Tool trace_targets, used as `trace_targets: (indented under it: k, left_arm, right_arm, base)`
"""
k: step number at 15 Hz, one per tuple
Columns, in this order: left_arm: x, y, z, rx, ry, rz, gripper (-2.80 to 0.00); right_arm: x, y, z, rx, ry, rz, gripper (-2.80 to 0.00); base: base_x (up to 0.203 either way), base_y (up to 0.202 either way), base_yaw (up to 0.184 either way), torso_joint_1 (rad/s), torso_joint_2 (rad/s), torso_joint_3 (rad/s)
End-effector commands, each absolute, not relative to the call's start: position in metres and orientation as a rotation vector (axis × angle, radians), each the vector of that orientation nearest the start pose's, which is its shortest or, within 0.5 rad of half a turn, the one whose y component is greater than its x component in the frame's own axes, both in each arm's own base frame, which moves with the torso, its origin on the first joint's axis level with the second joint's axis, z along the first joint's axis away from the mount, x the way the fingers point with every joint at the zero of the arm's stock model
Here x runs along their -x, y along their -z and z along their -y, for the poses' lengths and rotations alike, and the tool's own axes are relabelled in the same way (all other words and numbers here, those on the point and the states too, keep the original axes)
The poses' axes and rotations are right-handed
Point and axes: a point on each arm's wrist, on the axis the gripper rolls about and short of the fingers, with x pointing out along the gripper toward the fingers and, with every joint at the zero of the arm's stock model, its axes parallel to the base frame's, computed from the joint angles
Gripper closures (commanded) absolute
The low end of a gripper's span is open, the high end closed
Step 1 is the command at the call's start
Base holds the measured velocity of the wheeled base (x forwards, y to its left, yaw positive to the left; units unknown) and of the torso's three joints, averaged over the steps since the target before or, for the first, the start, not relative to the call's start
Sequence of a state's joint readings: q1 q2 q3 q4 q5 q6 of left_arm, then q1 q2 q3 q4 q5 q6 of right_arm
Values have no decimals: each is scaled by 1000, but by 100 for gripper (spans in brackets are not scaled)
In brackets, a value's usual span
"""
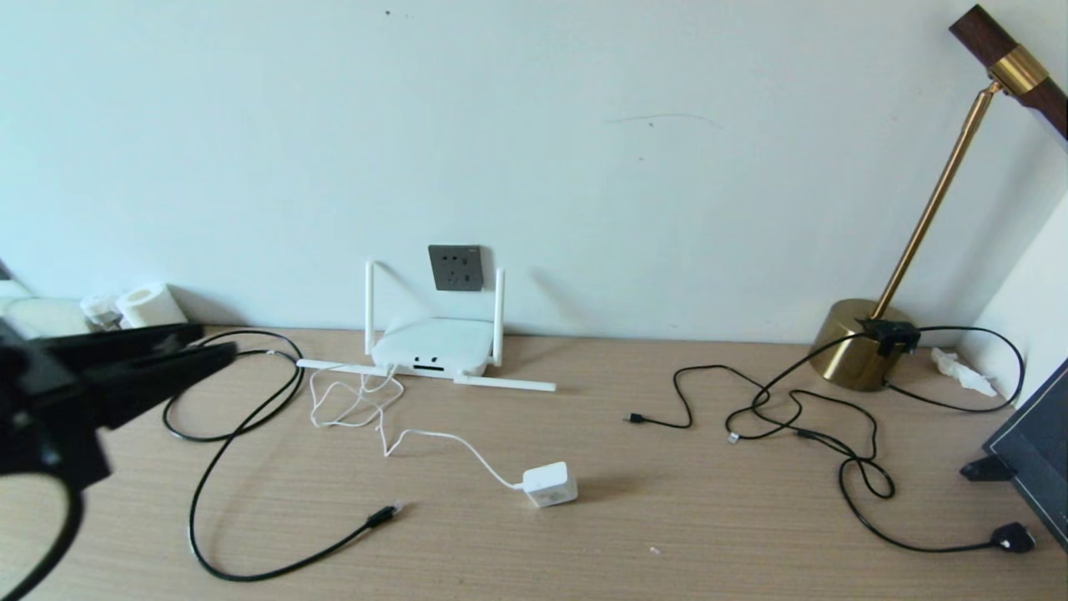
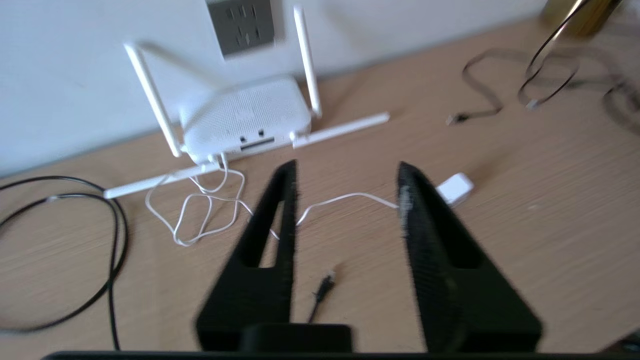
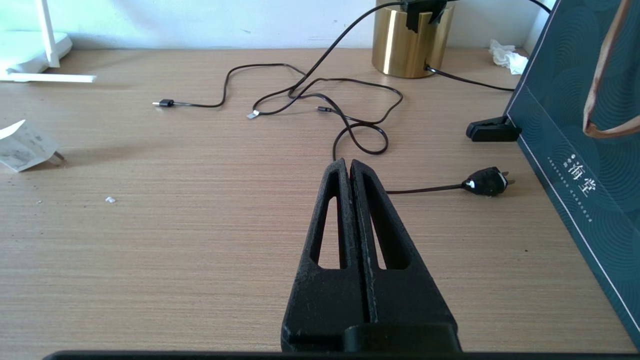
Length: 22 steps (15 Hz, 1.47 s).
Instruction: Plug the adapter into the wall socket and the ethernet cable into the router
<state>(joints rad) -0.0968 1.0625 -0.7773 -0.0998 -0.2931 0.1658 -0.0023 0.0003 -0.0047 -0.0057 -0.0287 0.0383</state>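
Note:
The white adapter lies on the wooden desk, and its thin white cord runs back to the router. That flat white router sits against the wall under the dark grey wall socket. The ethernet cable loops across the desk's left side, its clear-tipped plug lying loose. My left gripper hovers at the far left. In the left wrist view it stands open and empty above the plug, with the adapter past one finger. My right gripper is shut and empty above bare desk.
A brass lamp stands at the back right with thin black cables tangled in front of it and a black mains plug. A dark green bag leans at the right edge. Tissue rolls sit at the back left.

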Motion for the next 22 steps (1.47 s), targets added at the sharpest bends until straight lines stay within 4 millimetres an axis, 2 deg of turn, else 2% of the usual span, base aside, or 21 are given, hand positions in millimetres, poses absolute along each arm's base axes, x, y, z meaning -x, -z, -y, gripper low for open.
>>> trace_targets:
  k: [1, 2, 5, 8, 10, 12, 15, 18, 22]
  left_arm:
    - [-239, -220, 35, -200, 477, -394, -280]
    - [-256, -208, 42, -272, 542, -407, -280]
    - [-286, -171, 58, -546, 787, -382, -280]
    - [-298, -137, 79, -839, 1010, -319, -280]
    - [-298, -119, 94, -900, 1110, -354, -280]
    - [-308, -104, 107, -957, 1163, -356, -280]
    - [-315, -97, 138, -1057, 1253, -337, -280]
    - [-314, -97, 151, -1058, 1320, -426, -280]
    - [-326, -114, 159, -1065, 1342, -532, -280]
  right_arm:
    - [23, -77, 1, -38, 32, 11, 0]
    - [23, -77, 1, -38, 31, 11, 0]
    - [23, -77, 1, -38, 32, 11, 0]
    - [23, -77, 1, -38, 32, 11, 0]
    - [23, -77, 1, -38, 32, 10, 0]
    - [23, -77, 1, -38, 30, 10, 0]
    - [23, -77, 1, -38, 31, 11, 0]
    - [23, -77, 1, -38, 32, 10, 0]
    - [23, -77, 1, -38, 32, 10, 0]
  base:
    - [0, 0, 0, 0, 0, 0]
    - [0, 0, 0, 0, 0, 0]
    - [0, 0, 0, 0, 0, 0]
    - [0, 0, 0, 0, 0, 0]
    - [0, 0, 0, 0, 0, 0]
    - [0, 0, 0, 0, 0, 0]
    - [0, 0, 0, 0, 0, 0]
    - [0, 0, 0, 0, 0, 0]
    - [0, 0, 0, 0, 0, 0]
